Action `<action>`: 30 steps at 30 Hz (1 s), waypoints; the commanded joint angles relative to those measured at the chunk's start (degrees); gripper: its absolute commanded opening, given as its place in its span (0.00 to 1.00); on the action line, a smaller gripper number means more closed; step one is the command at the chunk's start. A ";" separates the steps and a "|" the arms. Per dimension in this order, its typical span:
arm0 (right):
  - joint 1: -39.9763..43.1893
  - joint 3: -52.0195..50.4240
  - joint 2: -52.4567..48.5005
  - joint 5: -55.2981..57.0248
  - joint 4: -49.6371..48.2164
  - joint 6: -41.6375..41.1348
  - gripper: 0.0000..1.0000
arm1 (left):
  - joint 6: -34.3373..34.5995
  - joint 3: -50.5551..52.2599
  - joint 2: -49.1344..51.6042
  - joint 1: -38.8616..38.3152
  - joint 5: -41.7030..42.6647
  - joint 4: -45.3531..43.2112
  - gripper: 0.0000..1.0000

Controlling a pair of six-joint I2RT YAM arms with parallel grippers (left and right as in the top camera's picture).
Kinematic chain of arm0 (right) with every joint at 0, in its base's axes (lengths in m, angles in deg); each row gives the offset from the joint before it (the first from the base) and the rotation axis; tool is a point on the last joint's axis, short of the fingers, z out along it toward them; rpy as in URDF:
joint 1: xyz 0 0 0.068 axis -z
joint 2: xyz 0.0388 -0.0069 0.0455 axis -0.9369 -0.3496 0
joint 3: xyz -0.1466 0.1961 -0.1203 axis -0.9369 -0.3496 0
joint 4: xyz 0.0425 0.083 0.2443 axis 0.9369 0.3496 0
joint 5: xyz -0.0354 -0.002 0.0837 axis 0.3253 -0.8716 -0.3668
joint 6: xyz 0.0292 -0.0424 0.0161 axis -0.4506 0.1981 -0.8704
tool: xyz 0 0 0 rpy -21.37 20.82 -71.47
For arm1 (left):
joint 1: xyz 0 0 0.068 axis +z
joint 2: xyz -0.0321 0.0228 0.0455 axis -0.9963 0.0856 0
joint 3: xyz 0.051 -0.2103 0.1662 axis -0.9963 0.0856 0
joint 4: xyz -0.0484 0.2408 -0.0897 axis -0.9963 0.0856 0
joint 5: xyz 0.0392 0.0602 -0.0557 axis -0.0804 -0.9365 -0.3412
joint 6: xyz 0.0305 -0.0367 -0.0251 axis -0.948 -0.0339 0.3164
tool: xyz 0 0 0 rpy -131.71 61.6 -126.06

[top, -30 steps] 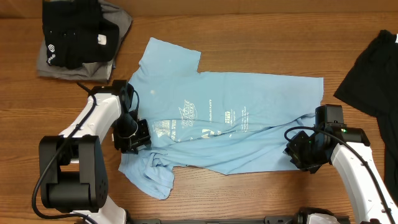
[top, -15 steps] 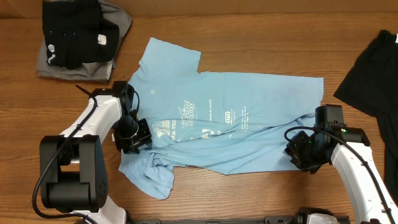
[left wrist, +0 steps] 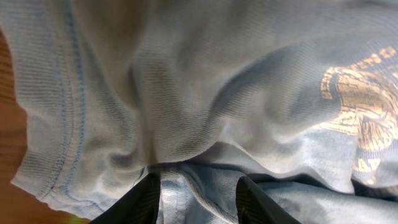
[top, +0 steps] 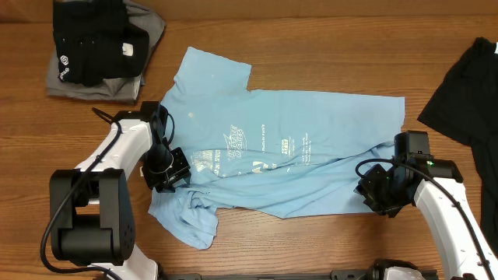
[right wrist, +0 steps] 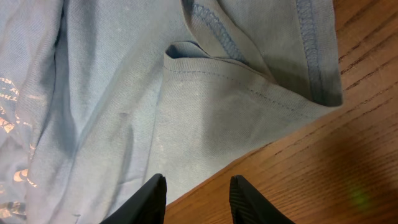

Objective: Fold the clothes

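Note:
The light blue T-shirt [top: 288, 152] lies spread across the table's middle, with white lettering and its near-left sleeve rumpled. My left gripper [top: 173, 173] presses down on the shirt's left side by the print. In the left wrist view its gripper [left wrist: 196, 182] stands open, with bunched blue cloth [left wrist: 217, 81] lying between the dark fingers [left wrist: 146, 199]. My right gripper [top: 372, 194] sits at the shirt's near-right hem. The right wrist view shows this gripper [right wrist: 196, 182] open and straddling the edge where the cloth [right wrist: 155, 93] meets bare wood [right wrist: 311, 162], gripping nothing.
A stack of black and grey clothes [top: 97, 47] sits at the far left corner. Another black garment [top: 467, 93] lies at the right edge. Bare wooden table [top: 311, 47] runs along the far side and in front of the shirt.

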 commanded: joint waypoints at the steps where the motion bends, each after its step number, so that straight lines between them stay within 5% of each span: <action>1: 0.15 1.31 0.52 0.33 0.07 0.26 0.39 | 4.31 1.14 0.66 -0.24 -1.73 -0.15 0.45; 11: 0.15 1.31 0.52 0.35 0.26 0.26 0.41 | 7.17 2.93 0.66 -0.22 -3.02 -3.30 0.43; 19: 0.15 1.31 0.52 0.37 0.26 0.26 0.41 | 7.13 2.91 0.66 -0.22 -3.43 -3.28 0.24; 23: 0.15 1.14 0.52 0.48 0.13 -0.33 0.41 | 7.10 2.91 0.66 -0.22 -3.50 -3.21 0.07; 26: 0.15 0.61 0.52 1.90 0.15 -3.08 0.41 | 6.93 2.91 0.63 -0.22 -3.48 -3.21 0.04; 30: 0.15 0.24 0.52 2.86 0.09 -3.28 0.56 | 6.93 2.25 0.57 -0.22 -3.50 -2.58 0.04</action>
